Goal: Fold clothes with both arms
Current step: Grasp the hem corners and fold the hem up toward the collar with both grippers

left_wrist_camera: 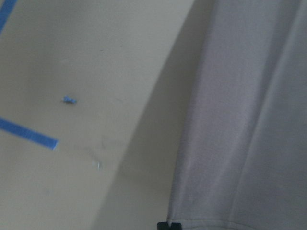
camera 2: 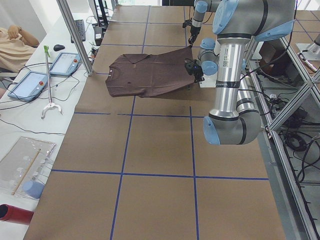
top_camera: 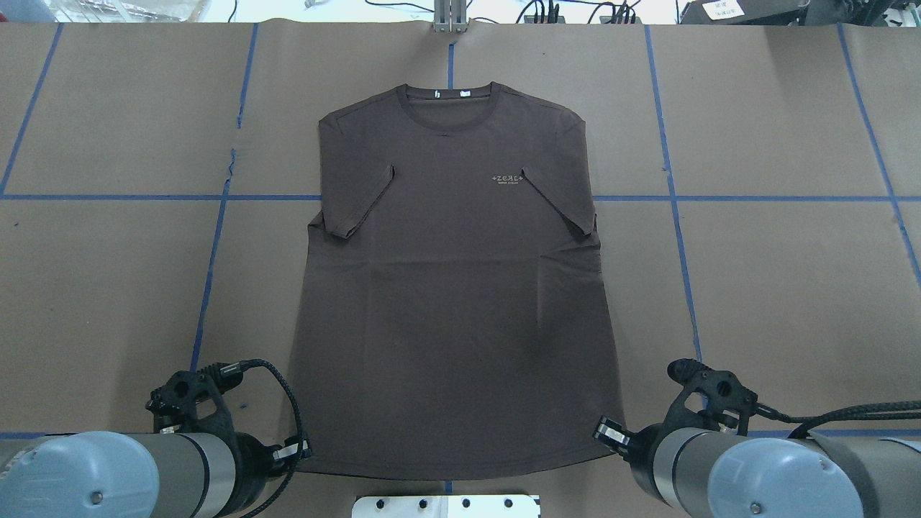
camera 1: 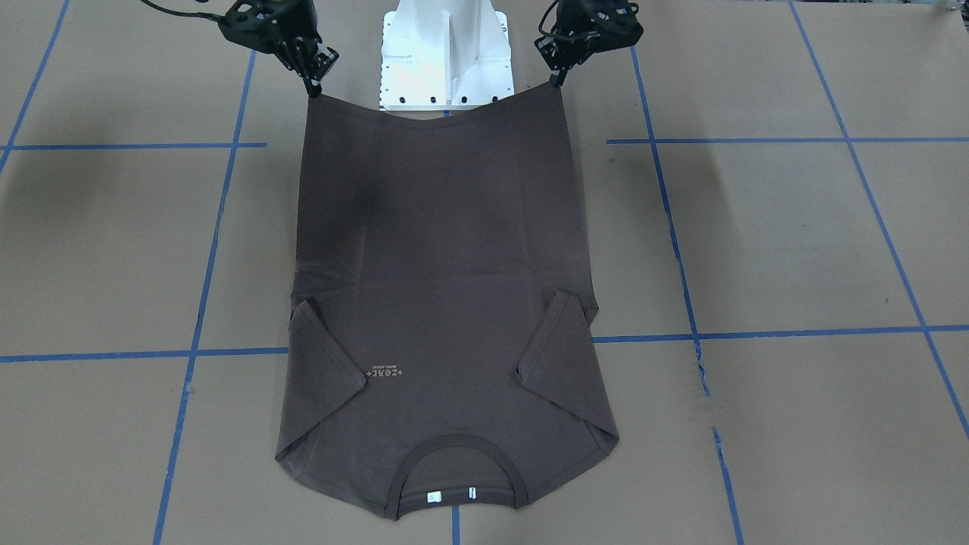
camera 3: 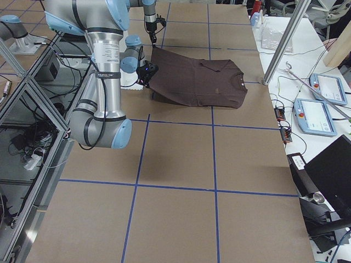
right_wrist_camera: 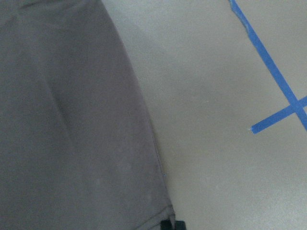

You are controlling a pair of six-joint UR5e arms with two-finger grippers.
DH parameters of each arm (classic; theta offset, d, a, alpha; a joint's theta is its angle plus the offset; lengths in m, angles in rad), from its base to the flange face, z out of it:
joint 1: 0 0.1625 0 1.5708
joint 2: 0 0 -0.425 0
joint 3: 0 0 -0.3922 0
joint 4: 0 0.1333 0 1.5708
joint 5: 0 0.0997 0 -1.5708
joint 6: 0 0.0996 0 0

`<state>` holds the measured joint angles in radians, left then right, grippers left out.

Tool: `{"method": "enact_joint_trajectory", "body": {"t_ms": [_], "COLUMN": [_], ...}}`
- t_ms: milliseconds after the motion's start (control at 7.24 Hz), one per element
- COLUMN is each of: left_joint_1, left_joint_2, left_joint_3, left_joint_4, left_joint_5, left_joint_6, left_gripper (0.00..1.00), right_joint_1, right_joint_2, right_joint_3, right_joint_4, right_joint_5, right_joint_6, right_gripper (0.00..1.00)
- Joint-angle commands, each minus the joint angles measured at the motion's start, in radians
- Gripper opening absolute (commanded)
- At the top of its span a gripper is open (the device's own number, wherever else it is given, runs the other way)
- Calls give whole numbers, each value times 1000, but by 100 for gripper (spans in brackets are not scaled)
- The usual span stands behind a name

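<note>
Across the brown table [top_camera: 755, 273], marked with blue tape lines [top_camera: 777, 198], the dark brown T-shirt [top_camera: 453, 302] lies face up, collar [top_camera: 447, 124] far and both sleeves [top_camera: 363, 205] folded in over the chest. My left gripper [camera 1: 558, 80] pinches the near left hem corner. My right gripper [camera 1: 313, 90] pinches the near right one, and that edge is held off the table. Pale chest lettering [top_camera: 507, 178] sits just beside the right sleeve. Small white neck tags [top_camera: 464, 93] show inside the collar.

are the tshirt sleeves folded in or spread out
Folded in. Each sleeve lies flat on the front of the T-shirt, angled toward the chest; neither sticks out sideways.
</note>
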<state>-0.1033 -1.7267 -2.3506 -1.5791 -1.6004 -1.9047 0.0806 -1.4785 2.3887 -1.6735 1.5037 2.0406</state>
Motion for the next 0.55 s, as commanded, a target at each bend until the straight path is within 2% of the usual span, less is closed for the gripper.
{"method": "enact_joint_trajectory", "body": {"t_ms": [0,138,276,414], "left_joint_1": [-66,-182,-273,-344], "left_joint_2": [-43,-130,-190,-241], "left_joint_3": [-21,19,106,219], "left_joint_4": [37,42,44,31], "left_joint_5": [-21,-23,-27,-29], "left_joint_6": [22,118,189,270], "left_gripper": [0,0,0,0], "right_joint_1": [95,181,268,372], "right_joint_2": [58,152,243,303], "right_joint_3": [18,-59,-179,-280], "right_joint_4": [-31,-29,-28,-22], "right_joint_5": [22,24,53,131], "right_joint_6": [-51,-136,-216,-306], "right_gripper": [0,0,0,0]}}
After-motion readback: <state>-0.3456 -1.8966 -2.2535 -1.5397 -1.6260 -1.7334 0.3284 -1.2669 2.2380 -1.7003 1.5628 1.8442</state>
